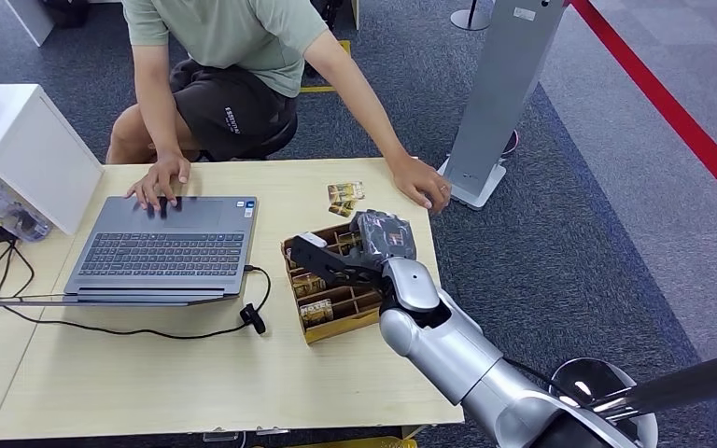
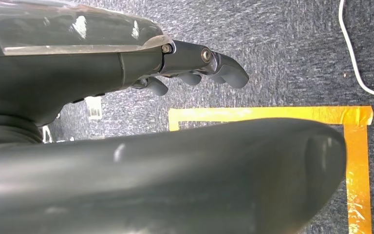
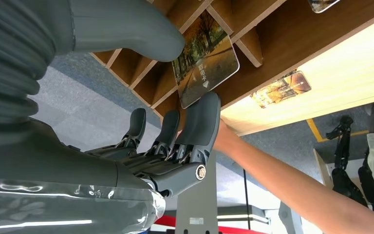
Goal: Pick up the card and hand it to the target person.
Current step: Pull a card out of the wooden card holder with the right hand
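The right hand (image 3: 175,122) is half open beside a card (image 3: 205,57) over the wooden box (image 1: 331,280), centre of the head view, probably for lifting out. The wrist view is showing that hand. The left hand (image 2: 195,68), open and empty, is hanging.

A glossy card (image 3: 205,57) printed with an autumn tree scene stands tilted in the wooden compartment box (image 3: 272,29).

"HOTEL" on a card (image 1: 316,307) in the box, small unreadable white logo on the person's shorts (image 1: 239,119)
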Tool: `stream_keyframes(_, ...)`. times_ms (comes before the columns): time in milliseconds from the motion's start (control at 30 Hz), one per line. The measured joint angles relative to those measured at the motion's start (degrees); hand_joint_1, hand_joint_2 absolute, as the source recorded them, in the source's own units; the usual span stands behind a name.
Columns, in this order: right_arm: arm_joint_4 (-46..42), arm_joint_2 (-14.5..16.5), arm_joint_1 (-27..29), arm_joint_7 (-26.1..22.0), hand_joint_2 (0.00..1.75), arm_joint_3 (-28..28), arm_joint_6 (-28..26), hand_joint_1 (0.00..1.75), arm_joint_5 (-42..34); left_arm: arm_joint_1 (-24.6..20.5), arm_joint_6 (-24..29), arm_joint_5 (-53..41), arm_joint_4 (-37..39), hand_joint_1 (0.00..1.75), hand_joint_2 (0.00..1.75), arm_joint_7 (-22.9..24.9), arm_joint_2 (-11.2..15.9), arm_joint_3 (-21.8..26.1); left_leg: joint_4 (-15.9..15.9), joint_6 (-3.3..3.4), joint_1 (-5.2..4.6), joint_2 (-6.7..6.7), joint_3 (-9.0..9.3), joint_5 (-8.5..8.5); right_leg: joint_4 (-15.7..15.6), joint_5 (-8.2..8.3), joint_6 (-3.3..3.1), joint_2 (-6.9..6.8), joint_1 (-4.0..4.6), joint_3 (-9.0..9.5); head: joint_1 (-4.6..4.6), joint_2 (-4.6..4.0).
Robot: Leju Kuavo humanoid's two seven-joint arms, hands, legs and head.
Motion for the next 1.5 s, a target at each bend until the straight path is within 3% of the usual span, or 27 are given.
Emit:
stream_keyframes(500,0.00,0.03,0.11,0.16,1.75,0.27,0.45,0.87,-0.07,0.26,-0.08,0.54,0.00,0.00,0.00,-0.01,0.00,0.00,0.00,0.00,0.00,0.00,0.00,0.00,0.00,0.00,0.00,0.00,0.00,0.01,-0.01,0.00)
stream_keyframes(667,0.00,0.03,0.15,0.21,1.75,0.30,0.54,1.18,-0.22,0.47,-0.14,0.57,0.00,0.00,0.00,-0.11,0.00,0.00,0.00,0.00,0.00,0.00,0.00,0.00,0.00,0.00,0.00,0.00,0.00,0.00,0.00,0.00)
stream_keyframes(1000,0.00,0.03,0.27,0.37,1.75,0.32,0.54,1.13,-0.37,0.50,-0.27,0.57,0.00,0.00,0.00,-0.11,0.00,0.00,0.00,0.00,0.00,0.00,0.00,0.00,0.00,0.00,0.00,0.00,0.00,0.00,-0.01,0.00)
stream_keyframes(1267,0.00,0.03,0.27,0.38,1.75,0.35,0.54,1.24,-0.37,0.54,-0.36,0.57,0.00,0.00,0.00,-0.11,0.00,0.00,0.00,0.00,0.00,0.00,-0.01,0.00,0.00,0.00,0.00,0.00,0.00,0.00,0.00,0.00)
stream_keyframes(1500,0.00,0.03,0.26,0.40,1.75,0.42,0.68,1.24,-0.40,0.58,-0.81,0.59,0.00,0.00,0.00,-0.28,0.02,0.00,0.00,0.00,0.00,0.00,0.00,0.00,0.00,0.00,0.00,0.00,0.00,0.01,-0.02,0.00)
